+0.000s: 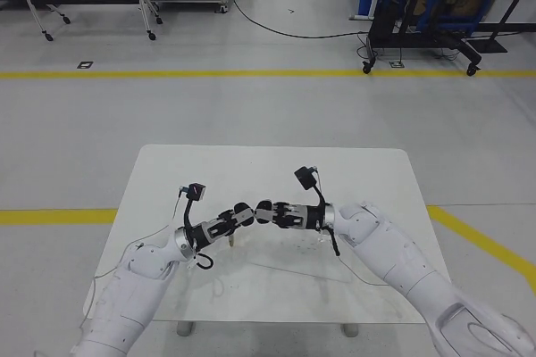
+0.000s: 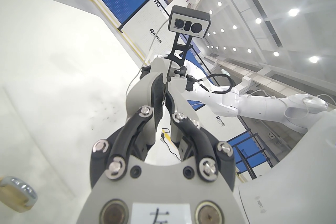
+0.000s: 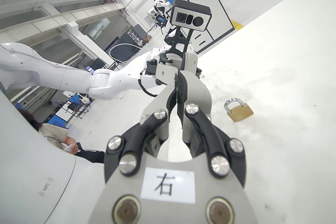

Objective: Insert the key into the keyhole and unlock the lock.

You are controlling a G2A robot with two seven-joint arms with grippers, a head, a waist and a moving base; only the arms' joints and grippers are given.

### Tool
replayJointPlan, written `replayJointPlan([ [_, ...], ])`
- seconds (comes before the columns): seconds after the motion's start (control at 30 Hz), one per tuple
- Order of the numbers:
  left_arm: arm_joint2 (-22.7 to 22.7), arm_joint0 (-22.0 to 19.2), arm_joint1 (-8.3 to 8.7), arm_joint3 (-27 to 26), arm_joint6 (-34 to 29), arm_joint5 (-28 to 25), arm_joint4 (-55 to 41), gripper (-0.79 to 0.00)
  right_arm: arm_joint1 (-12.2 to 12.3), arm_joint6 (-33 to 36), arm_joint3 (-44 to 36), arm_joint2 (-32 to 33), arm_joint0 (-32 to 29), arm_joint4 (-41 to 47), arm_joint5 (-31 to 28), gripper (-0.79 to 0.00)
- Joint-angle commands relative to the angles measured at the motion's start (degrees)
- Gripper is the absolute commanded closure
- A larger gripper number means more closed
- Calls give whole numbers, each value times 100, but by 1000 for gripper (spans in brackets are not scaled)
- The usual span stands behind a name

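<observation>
Lock stood upright on the table, brass body, silver shackle. From the top view it sat just under the left gripper, on the robot's side of its fingers, not touched. From the left wrist it showed at the frame corner, beside the gripper base. From the right wrist it stood off to one side, near the right gripper but apart from it.

Left gripper: pads pressed together, closed. Right gripper: same, pads closed tight. The two met tip to tip over the middle of the table. I could not make out the key between either set of pads; too small or hidden.

Lock was about mid-table, well away from every edge. Bare white tabletop lay all around it, with the widest open stretch on the far side beyond the grippers. Both arms came in from the near edge, one from each side.
</observation>
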Motion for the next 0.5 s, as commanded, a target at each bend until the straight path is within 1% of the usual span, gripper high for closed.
replayJointPlan([
  [0.0,-21,4,8,-16,118,-23,189,0,-4,24,14,19,-6,20,0,-34],
  [0.07,-21,19,11,-41,219,-33,303,0,-6,38,20,47,-15,46,0,-52],
  [0.1,-21,27,13,-53,267,-42,369,0,-6,45,26,62,-23,60,0,-77],
  [0.17,-23,43,15,-83,378,-67,480,0,-6,63,48,92,-39,76,0,-157],
  [0.3,-43,81,20,-152,659,-143,813,0,-18,179,150,80,-51,62,0,-222],
  [0.47,-21,150,18,-243,955,-172,1110,0,-62,264,202,41,-35,175,0,-200],
])
